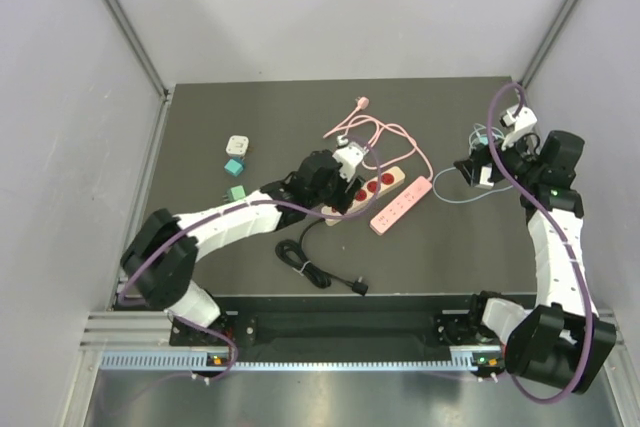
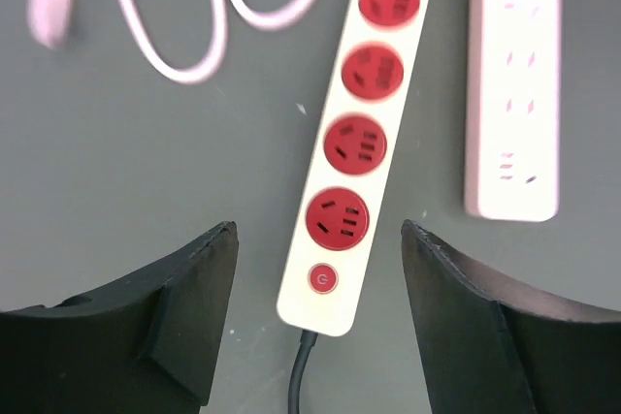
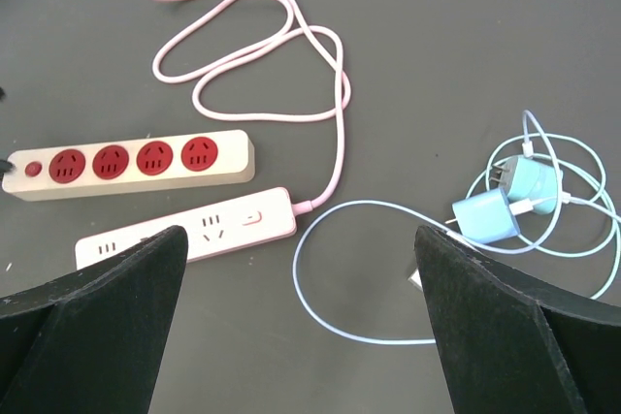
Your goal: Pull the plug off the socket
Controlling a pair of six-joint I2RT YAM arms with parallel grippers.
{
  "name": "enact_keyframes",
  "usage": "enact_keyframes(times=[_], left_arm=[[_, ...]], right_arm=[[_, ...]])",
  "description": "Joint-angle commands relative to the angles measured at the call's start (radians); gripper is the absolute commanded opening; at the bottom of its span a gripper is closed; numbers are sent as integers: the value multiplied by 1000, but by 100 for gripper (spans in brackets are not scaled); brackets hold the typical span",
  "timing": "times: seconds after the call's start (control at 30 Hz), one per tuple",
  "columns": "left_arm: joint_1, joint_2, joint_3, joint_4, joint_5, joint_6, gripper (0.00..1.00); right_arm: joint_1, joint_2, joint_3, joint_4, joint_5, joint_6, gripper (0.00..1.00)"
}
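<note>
A cream power strip with four red sockets lies on the dark table; all four sockets are empty. It also shows in the top view and the right wrist view. My left gripper is open, hovering over the strip's switch end, one finger on each side, touching nothing; in the top view it is at the strip's near end. A pink power strip lies beside it, with no plug seen in it. My right gripper is open and empty, raised at the right. Two blue chargers lie loose.
A pink cable loops behind the strips. The cream strip's black cable and plug lie in front. A white adapter and two small teal and green adapters sit at the left. A light blue cable curls by the chargers.
</note>
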Motion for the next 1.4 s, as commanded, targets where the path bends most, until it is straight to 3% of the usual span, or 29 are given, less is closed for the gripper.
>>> enact_keyframes(times=[0.0, 0.3, 0.4, 0.53, 0.8, 1.1, 1.37], left_arm=[[15, -125, -25, 30, 3, -64, 74], [124, -364, -97, -14, 89, -205, 79], [202, -457, -128, -43, 130, -272, 83], [282, -580, -166, -100, 126, -291, 89], [302, -728, -237, -226, -69, -221, 93], [302, -835, -229, -326, -87, -141, 94], [302, -907, -281, -312, -136, -135, 94]], right_arm=[[-15, -49, 6, -2, -20, -26, 100], [-15, -178, 8, -46, -9, -47, 100], [-13, -256, -23, -11, 63, -12, 100], [-15, -338, -50, 16, 305, 91, 100], [-16, -404, -112, 19, 367, 169, 100], [-21, -438, -167, 41, 405, 164, 100], [-44, -454, -170, 49, 436, 190, 100]])
